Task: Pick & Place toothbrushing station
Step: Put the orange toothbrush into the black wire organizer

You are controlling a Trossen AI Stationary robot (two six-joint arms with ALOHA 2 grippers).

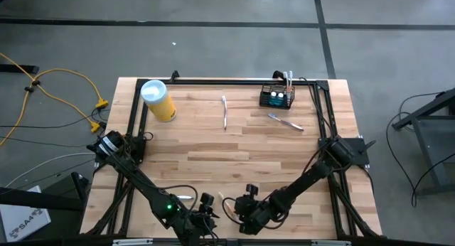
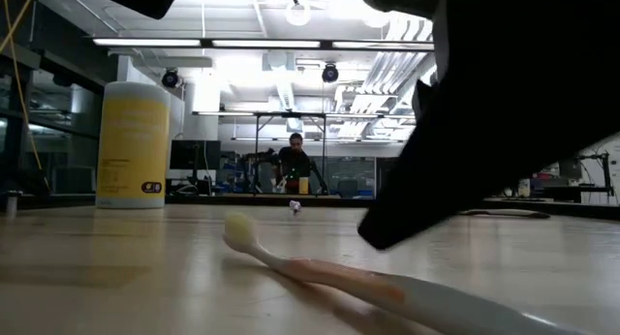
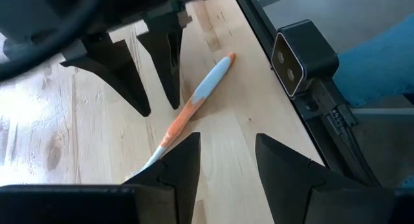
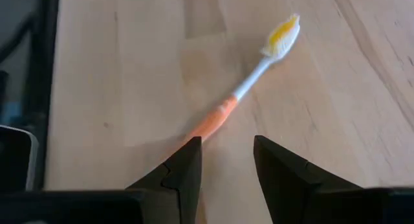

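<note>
The toothbrushing station (image 1: 276, 97), a small black wire-mesh basket, stands on the table at the far right. An orange-handled toothbrush (image 4: 239, 98) lies flat on the wood near the table's front edge, and it also shows in the left wrist view (image 3: 194, 104) and the low view (image 2: 320, 269). My left gripper (image 3: 226, 156) and my right gripper (image 4: 226, 156) both hover open at the front middle, one at each side of this toothbrush. Its handle runs off under the edge of one finger in the right wrist view. I cannot tell whether either gripper touches it.
A yellow canister with a white lid (image 1: 158, 100) stands at the far left. Two more toothbrushes lie on the far half, one at the middle (image 1: 224, 112) and one by the basket (image 1: 284, 121). A small camera (image 3: 299, 56) sits on the black frame at the front edge.
</note>
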